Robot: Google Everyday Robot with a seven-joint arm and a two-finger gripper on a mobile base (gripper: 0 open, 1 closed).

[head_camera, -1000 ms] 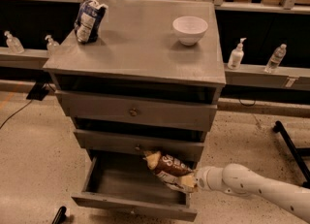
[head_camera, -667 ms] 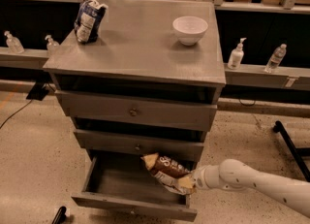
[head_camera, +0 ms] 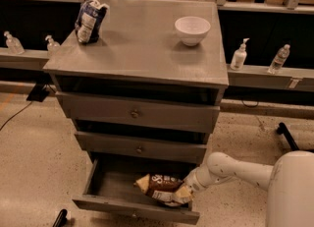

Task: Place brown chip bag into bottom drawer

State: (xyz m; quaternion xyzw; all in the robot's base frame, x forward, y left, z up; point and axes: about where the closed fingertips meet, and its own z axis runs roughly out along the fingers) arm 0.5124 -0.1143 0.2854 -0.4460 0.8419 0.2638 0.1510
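Nearest us, the bottom drawer (head_camera: 132, 209) stands pulled out, and the brown chip bag (head_camera: 161, 187) sits inside its open box, towards the right front corner. Its long axis runs left to right, roughly along the drawer front, tilted slightly. The gripper (head_camera: 189, 187) meets the bag's right, tan end, having reached in from the right on the white arm (head_camera: 230, 169), so the bag lies directly to the left of it. We cannot tell whether the gripper is clamped on the bag or has let go. Further back, on the cabinet's worktop (head_camera: 142, 49), a white bowl (head_camera: 192, 28) and a dark blue and white bag (head_camera: 89, 19) stand well apart.
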